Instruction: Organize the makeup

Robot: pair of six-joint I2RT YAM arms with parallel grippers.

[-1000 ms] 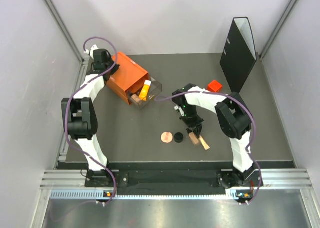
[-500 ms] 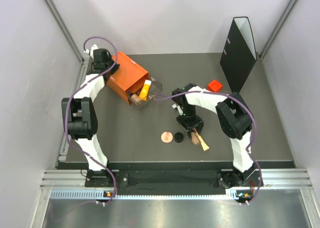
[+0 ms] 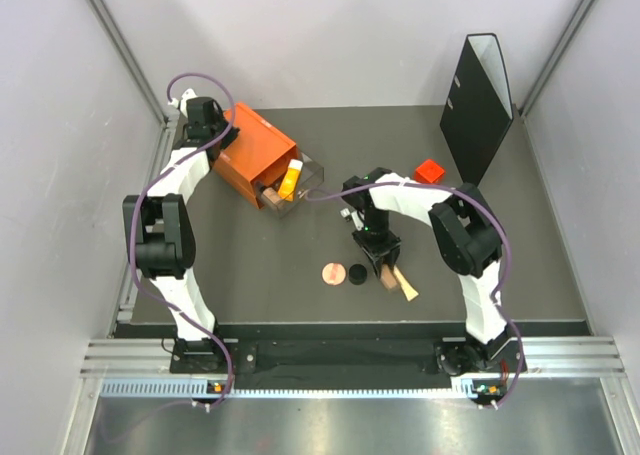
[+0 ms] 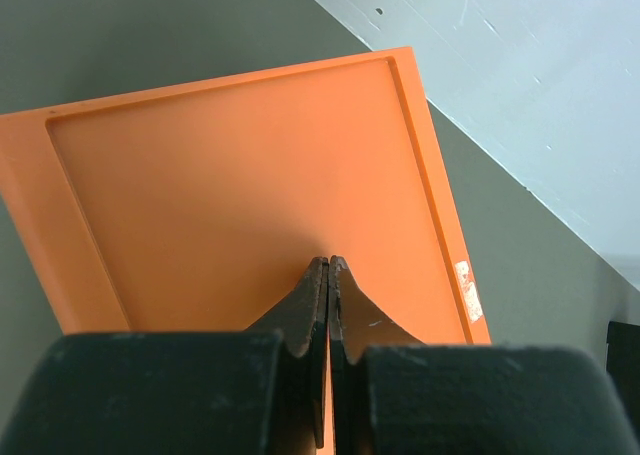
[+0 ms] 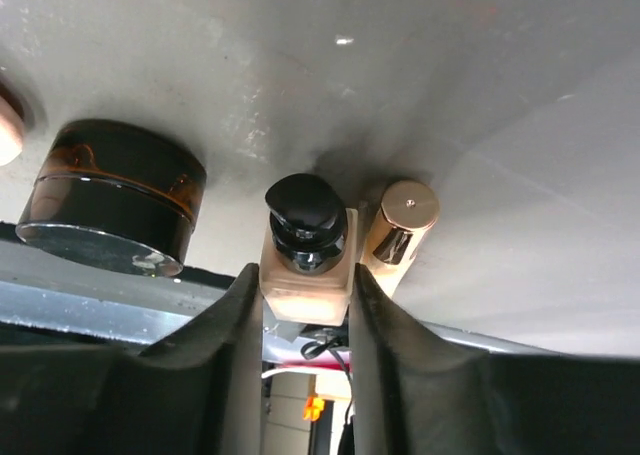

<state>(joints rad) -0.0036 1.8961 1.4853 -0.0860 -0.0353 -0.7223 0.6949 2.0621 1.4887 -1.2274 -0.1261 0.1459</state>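
Note:
My right gripper (image 3: 379,254) is shut on a beige bottle with a dark cap (image 5: 304,237), its fingers pressed to both sides; the bottle lies on the table (image 3: 388,276). A beige stick (image 5: 399,225) lies right beside the bottle, touching it (image 3: 406,286). A small black disc (image 3: 357,273) and a round pink disc (image 3: 333,273) lie just left; the black one shows as a jar (image 5: 113,197) in the right wrist view. A yellow tube with a white cap (image 3: 288,181) lies in the clear drawer. My left gripper (image 4: 329,263) is shut and empty over the orange drawer box (image 4: 250,195).
The orange drawer box (image 3: 254,155) stands at the back left with its clear drawer (image 3: 303,188) pulled out. A small red cube (image 3: 430,170) and a black file holder (image 3: 477,95) are at the back right.
My right gripper has shifted a little to the left at the bottle, and the bottle and stick have nudged slightly with it. The left arm has not moved.

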